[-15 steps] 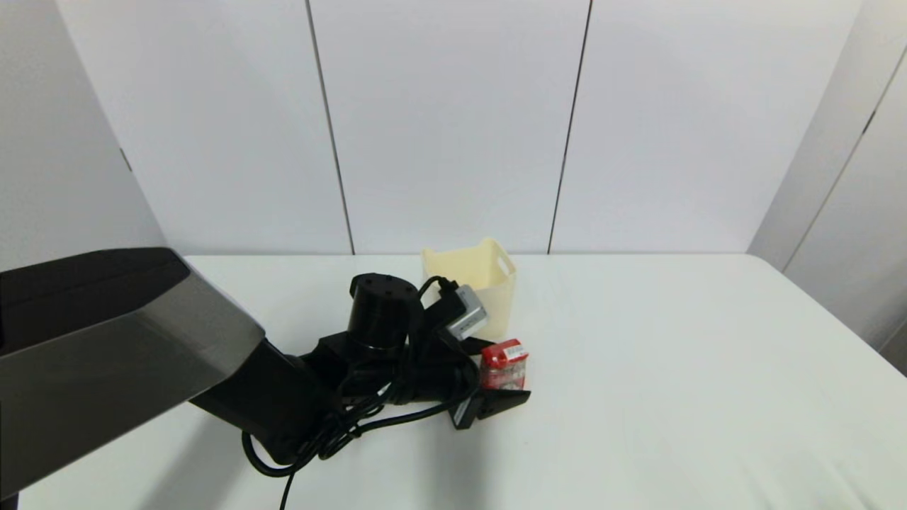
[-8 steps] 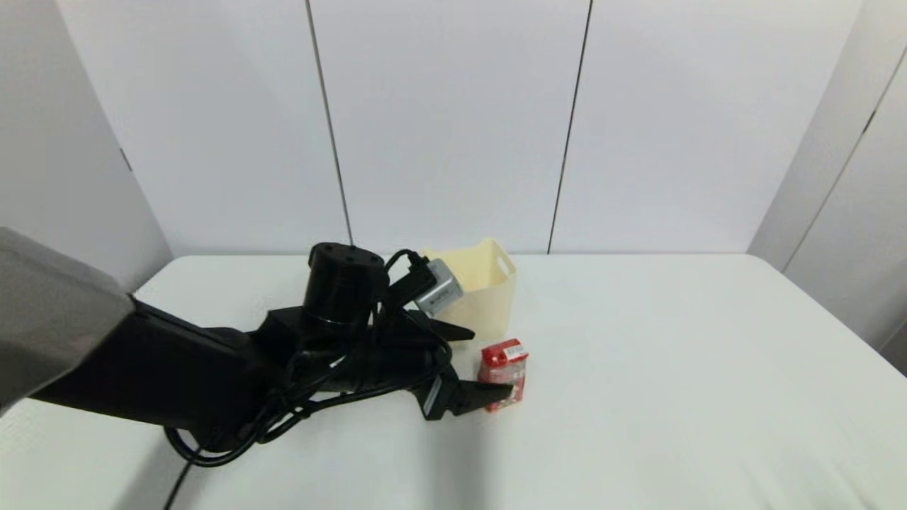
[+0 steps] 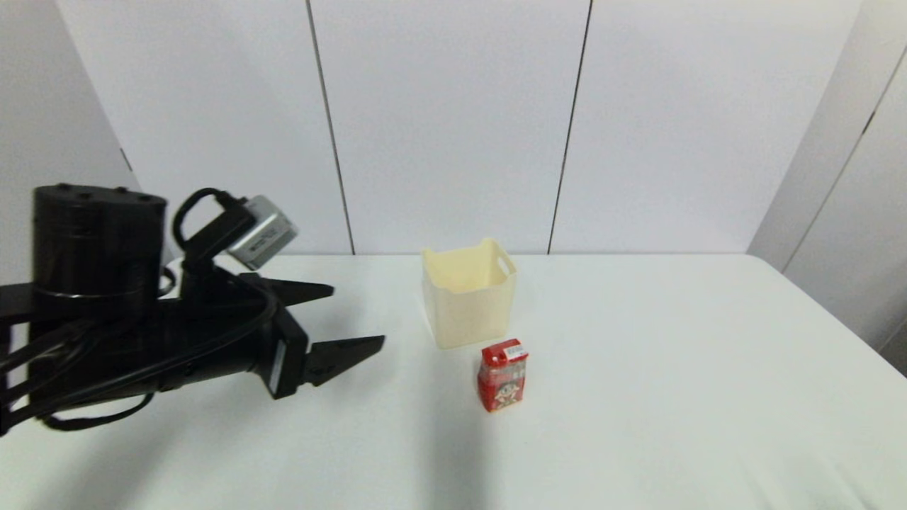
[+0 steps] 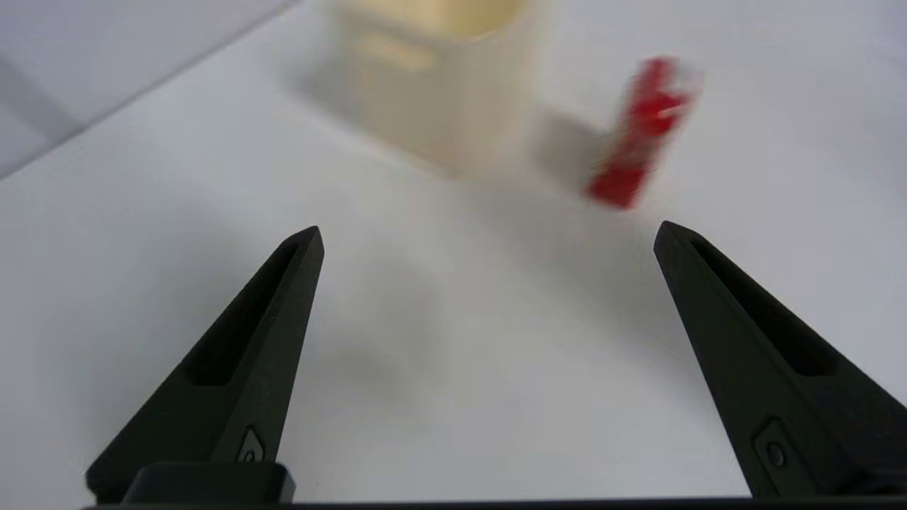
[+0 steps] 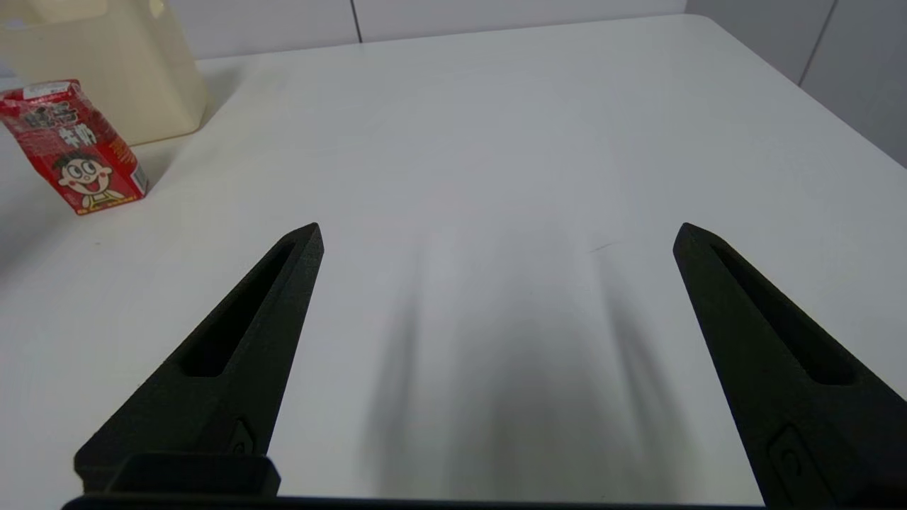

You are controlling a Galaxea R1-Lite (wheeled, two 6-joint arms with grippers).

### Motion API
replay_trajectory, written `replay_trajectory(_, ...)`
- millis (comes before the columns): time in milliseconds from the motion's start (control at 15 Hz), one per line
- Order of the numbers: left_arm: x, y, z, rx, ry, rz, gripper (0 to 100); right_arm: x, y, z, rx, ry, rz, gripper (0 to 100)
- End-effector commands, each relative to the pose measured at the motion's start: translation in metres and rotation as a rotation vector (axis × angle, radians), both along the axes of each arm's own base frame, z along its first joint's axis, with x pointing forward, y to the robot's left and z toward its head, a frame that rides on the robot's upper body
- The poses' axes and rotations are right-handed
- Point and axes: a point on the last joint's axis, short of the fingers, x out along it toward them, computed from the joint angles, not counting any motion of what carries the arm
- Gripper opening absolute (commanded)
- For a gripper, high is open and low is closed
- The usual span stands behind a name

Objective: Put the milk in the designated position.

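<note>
1. Milk [image 3: 503,375] stands upright on the white table [image 3: 673,397], just in front of the cream bin [image 3: 470,292] and near it, with a narrow gap of tabletop between them; nothing grips the carton.
2. Left gripper [image 3: 358,317] hangs over the table's left part in the head view, well apart from the milk, its two black fingers spread wide and holding nothing.
3. Only the head view shows the left arm's body: a black cylindrical joint [image 3: 96,244], cables, and the grey wrist camera [image 3: 261,232] above the fingers.
4. In the left wrist view, the left gripper [image 4: 489,237] frames bare tabletop, with the bin [image 4: 432,85] and the milk [image 4: 641,131] blurred beyond the fingertips, so the carton's print cannot be read there.
5. The right wrist view gives the sharpest look at the milk [image 5: 74,145]: red carton, cartoon child's face on the front, white label on top, bin [image 5: 106,64] right behind it.
6. Right gripper [image 5: 496,237] appears only in its own wrist view, fingers wide apart over bare table, well away from the carton.
</note>
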Motion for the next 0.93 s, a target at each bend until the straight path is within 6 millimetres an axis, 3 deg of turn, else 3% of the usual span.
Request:
replay_trajectory(67,-0.072,0.063,-0.009,-0.014,-0.207,0.309,100,0.000,0.000,0.000,0.000,0.002,0.000,100)
replay_trajectory(267,-0.122,0.090,-0.035,0.028,-0.316,0.474,100,0.000,0.000,0.000,0.000,0.001,0.000,100)
replay_trajectory(533,-0.174,0.098,-0.091,-0.010,-0.365,0.582,100,0.000,0.000,0.000,0.000,0.002,0.000,100)
replay_trajectory(933,-0.206,0.099,-0.128,-0.035,-0.344,0.638,100,0.000,0.000,0.000,0.000,0.001,0.001,100)
